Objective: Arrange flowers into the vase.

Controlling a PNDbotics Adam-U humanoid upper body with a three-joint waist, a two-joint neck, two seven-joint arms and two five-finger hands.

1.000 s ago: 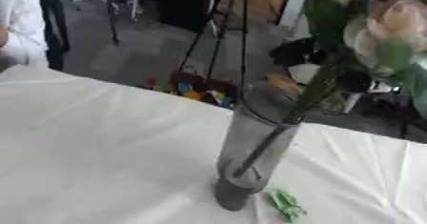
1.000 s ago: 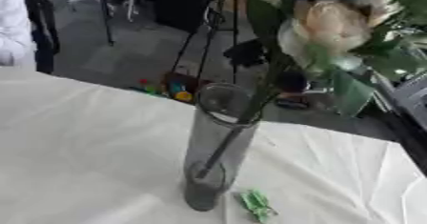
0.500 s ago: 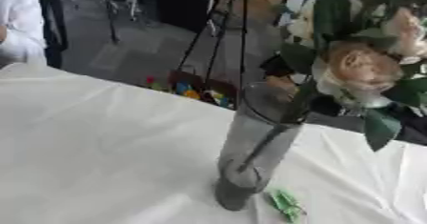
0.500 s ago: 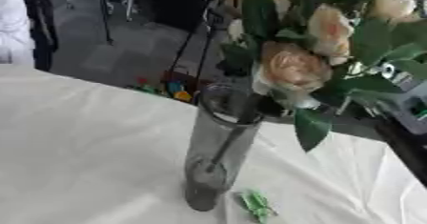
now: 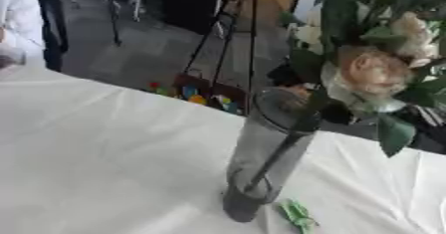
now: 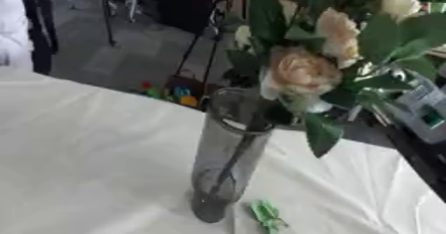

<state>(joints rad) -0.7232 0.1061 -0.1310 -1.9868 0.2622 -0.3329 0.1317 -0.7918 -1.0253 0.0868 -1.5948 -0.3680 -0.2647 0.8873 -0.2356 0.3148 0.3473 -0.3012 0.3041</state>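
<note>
A dark, slanted limb, taken to be the right arm (image 6: 418, 154), is seen only in the right eye view, entering from about 4 o'clock at the picture's edge. It is directed up and inward towards 10 o'clock. At its upper end, near 3 o'clock, a silver-grey block with a green patch is seen, taken to be part of the right hand (image 6: 420, 98). Its pose cannot be made out, as it is blurred and partly covered.

Flowers (image 6: 300, 71) prob. in upright vase (image 6: 228, 153)
</note>
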